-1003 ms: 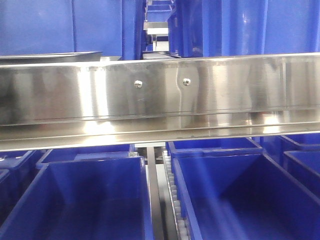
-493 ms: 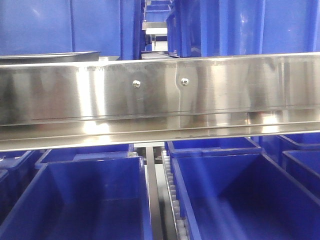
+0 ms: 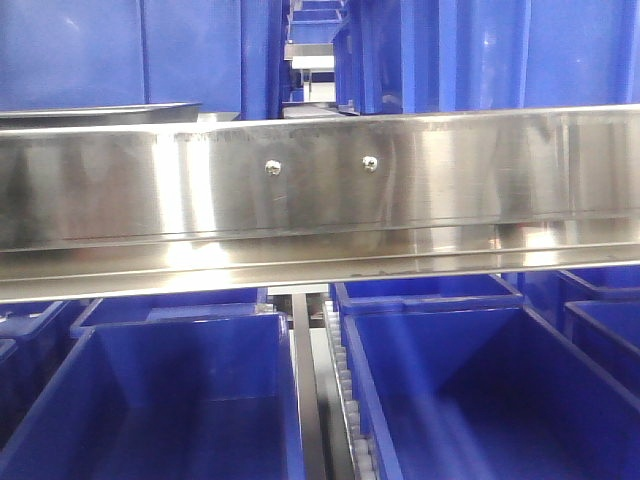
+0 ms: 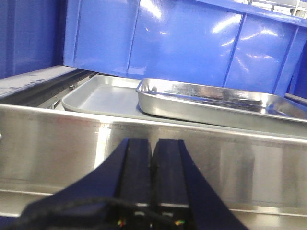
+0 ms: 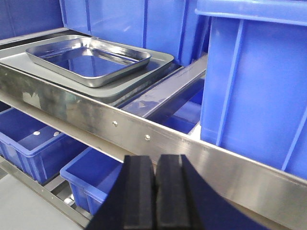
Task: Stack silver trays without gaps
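Observation:
A shiny silver tray lies inside a wider, duller grey tray on the upper shelf, behind the steel rail. Both show in the left wrist view too, the shiny tray to the right on the grey tray. In the front view only a thin tray rim shows above the rail at top left. My left gripper is shut and empty, in front of the rail and below the trays. My right gripper is shut and empty, in front of the rail, to the right of the trays.
A long brushed-steel shelf rail with two screw heads runs across the front of the shelf. Deep blue bins stand on the lower level. More blue bins stand behind the trays and right of them.
The front view has shifted very slightly to the left. A curved dark reflection beside the right screw on the rail is still there.

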Tool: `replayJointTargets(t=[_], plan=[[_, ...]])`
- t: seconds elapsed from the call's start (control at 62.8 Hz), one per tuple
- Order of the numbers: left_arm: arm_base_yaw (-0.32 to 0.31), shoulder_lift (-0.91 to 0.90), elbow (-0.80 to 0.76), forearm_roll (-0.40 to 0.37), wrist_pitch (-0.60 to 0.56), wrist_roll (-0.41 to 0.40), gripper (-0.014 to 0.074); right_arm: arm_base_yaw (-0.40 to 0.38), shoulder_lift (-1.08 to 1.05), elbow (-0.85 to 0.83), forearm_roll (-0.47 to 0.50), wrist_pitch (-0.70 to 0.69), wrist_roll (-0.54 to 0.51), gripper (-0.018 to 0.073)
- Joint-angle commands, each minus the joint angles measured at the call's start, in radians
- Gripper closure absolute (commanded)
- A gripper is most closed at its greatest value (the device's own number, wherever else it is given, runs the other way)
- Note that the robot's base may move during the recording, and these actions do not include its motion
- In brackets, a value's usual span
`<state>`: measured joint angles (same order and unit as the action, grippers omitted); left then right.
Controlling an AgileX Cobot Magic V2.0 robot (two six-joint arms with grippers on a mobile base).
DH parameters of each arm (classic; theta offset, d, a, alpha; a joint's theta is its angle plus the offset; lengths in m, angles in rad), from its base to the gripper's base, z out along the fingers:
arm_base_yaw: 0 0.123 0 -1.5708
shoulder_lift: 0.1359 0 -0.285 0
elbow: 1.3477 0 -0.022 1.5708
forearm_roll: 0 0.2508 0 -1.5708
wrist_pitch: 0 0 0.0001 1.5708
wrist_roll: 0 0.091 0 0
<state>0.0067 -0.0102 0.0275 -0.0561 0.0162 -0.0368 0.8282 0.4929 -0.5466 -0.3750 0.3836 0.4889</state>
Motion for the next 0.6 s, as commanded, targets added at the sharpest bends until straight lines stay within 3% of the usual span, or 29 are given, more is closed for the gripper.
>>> replayJointTargets(t=[0.0,0.095,0.191,0.398,0.493,0.589], plan=[[-0.001,-0.038,-0.001,0.0,-0.094,-0.008,0.0645,-0.002,0.004,-0.029,-0.049,-0.077,-0.011,0.0508],[-0.001,-0.038,-0.001,0.0,-0.094,-0.008,0.0645,-0.022,0.002,-0.029,-0.053,-0.066,-0.011,0.0508],[-0.001,-0.038,-0.001,0.0,-0.094,-0.008,0.0645,-0.111,0.002,-0.02,0.015,-0.071,-0.071,0.0508],[-0.001,-0.038,-0.001,0.0,-0.094,-0.008,0.0645,-0.492,-0.079,0.117,0.278,-0.185,-0.284,0.0508],[-0.001,-0.038,-0.001,0.0,-0.094,-0.008,0.0645,-0.612,-0.146,0.215,0.364,-0.293,-0.391,0.0508],[-0.001,-0.038,-0.001,0.0,-0.094,-0.008,0.0645,-0.696,-0.22,0.306,0.394,-0.363,-0.415,0.0508]])
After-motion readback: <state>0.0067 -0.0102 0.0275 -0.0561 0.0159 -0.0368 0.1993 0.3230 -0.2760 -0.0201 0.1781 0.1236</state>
